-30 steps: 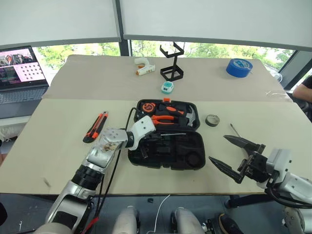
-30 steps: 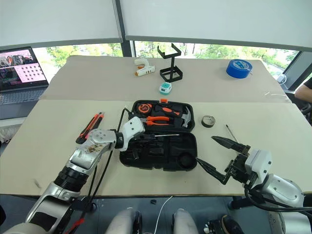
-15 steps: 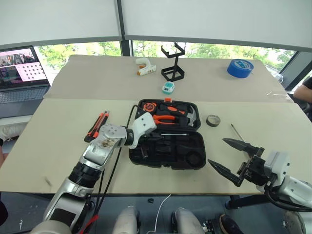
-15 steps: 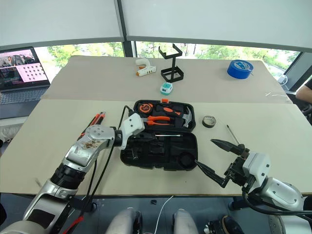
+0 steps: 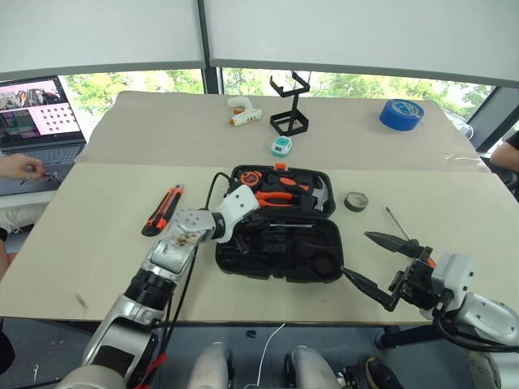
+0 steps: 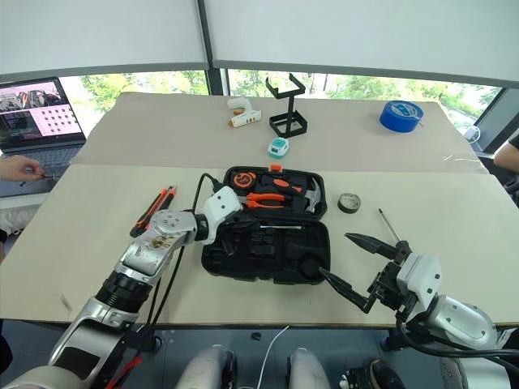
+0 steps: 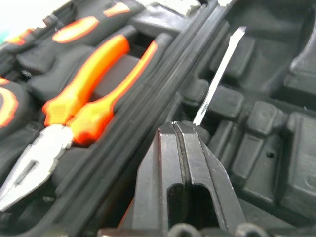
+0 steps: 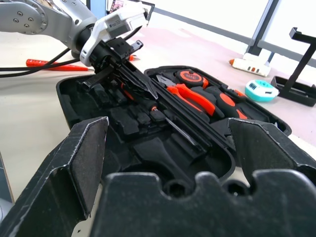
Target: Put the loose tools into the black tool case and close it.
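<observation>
A black-and-orange-handled screwdriver [image 5: 280,226] is being seated in the open black plastic tool case [image 5: 280,243] beneath the shut left gripper [image 5: 242,241], release seemingly needed next, while the right gripper [image 5: 381,263] gapes empty.

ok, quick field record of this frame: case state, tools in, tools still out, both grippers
case: black tool case open on table
in case: pliers, hammer, tape measure, one screwdriver
still out: utility knife on its left, small tape roll and thin screwdriver on its right
left gripper: fingers shut, at the screwdriver's handle end in the case
right gripper: open, holding nothing, right of case
</observation>
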You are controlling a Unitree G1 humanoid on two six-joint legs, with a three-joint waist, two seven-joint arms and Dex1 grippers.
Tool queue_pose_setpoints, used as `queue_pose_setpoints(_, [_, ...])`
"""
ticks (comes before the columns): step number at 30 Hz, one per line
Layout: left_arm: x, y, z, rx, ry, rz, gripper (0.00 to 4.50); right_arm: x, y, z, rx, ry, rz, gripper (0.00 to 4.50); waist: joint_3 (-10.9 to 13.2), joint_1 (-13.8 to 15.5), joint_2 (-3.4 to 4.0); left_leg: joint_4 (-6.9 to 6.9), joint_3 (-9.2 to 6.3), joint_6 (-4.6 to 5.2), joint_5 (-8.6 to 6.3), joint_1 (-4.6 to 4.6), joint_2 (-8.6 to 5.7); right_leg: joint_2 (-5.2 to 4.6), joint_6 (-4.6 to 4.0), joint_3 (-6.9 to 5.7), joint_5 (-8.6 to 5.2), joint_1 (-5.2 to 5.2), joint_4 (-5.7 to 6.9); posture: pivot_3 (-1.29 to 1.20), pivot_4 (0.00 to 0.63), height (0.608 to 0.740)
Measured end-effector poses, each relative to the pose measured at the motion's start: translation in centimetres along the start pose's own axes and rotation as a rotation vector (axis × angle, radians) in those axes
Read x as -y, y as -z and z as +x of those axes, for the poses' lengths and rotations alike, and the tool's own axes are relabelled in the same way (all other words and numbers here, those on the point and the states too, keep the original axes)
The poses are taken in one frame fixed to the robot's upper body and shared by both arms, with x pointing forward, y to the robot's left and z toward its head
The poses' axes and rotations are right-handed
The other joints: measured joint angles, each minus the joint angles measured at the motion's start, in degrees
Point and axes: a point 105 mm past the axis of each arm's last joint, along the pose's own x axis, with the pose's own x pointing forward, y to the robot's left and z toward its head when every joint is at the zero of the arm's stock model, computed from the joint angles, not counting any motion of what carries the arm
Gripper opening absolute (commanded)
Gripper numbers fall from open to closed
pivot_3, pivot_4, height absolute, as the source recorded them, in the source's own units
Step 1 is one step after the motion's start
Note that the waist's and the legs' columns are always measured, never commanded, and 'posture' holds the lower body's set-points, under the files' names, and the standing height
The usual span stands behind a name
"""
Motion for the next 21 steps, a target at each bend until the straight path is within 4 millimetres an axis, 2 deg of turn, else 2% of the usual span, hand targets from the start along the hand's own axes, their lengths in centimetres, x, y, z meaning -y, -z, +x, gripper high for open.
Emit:
queue_pose_setpoints(6, [0.2,-0.2,1.1,0.005,0.024,0.032,0.02,0.2,0.2,-0.4,-0.015,0.033,0.007,4.50,-0.11,0.32,0.16,0.01,0.03,0.07,-0.05,0.35,-0.04,0.00,0.03,-0.06,-0.03,0.56,-0.23,0.00,0.150,0.740])
queue_pose_setpoints(10, [-0.1,-1.0,0.7,0.187,-0.005,-0.107,1.02,0.8,0.5,-1.8,-0.020,0.133,0.021,4.50,-0.11,0.30,0.17,0.01,-0.18,0.10,-0.07,0.08,0.00,-0.03,0.03,-0.03,-0.02,0.31,-0.24,0.00,0.150,0.740])
queue_pose_setpoints(11, [0.0,-1.3,0.1,0.235,0.010,-0.121,1.50,1.0,0.6,-2.3,-0.018,0.168,0.026,4.50,-0.10,0.14,0.15,0.03,-0.23,0.10,-0.07,-0.05,0.01,-0.01,0.03,-0.02,-0.01,0.17,-0.20,0.00,0.150,0.740])
queue_pose_setpoints(13, [-0.2,-1.7,-2.3,0.320,0.040,-0.097,2.25,2.0,1.2,-4.1,-0.037,0.258,0.032,4.50,-0.11,-0.51,0.16,-0.05,-0.21,0.10,-0.07,-0.08,0.04,0.01,0.03,0.07,-0.02,0.04,-0.16,0.00,0.150,0.740])
queue_pose_setpoints(16, [-2.1,-2.1,-7.3,0.424,-0.015,-0.034,3.27,2.6,2.9,-7.8,-0.131,0.374,0.054,4.50,-0.12,-0.81,0.21,-0.18,-0.20,0.10,-0.07,0.03,0.08,0.03,-0.05,0.05,-0.06,0.01,-0.12,0.00,0.150,0.740])
queue_pose_setpoints(18, [-2.4,-1.5,-10.1,0.434,-0.052,0.028,4.01,2.6,3.8,-10.4,-0.168,0.467,0.061,4.50,-0.16,-0.83,0.30,-0.23,-0.18,0.09,-0.08,0.10,0.09,0.02,-0.08,0.06,-0.08,0.06,-0.14,0.00,0.150,0.740])
queue_pose_setpoints(19, [-2.2,-0.5,-12.2,0.422,-0.066,0.047,4.41,2.2,5.0,-13.0,-0.229,0.545,0.081,4.50,-0.24,-0.81,0.43,-0.34,-0.13,0.08,-0.08,0.19,0.10,-0.04,-0.09,0.07,-0.11,0.13,-0.22,0.00,0.150,0.740])
queue_pose_setpoints(21, [-1.1,1.2,-14.1,0.392,-0.052,0.040,4.46,1.4,6.5,-16.0,-0.310,0.622,0.116,4.50,-0.24,-0.75,0.49,-0.46,-0.04,0.07,-0.09,0.35,0.11,-0.19,-0.08,0.13,-0.13,0.26,-0.27,0.00,0.150,0.740])
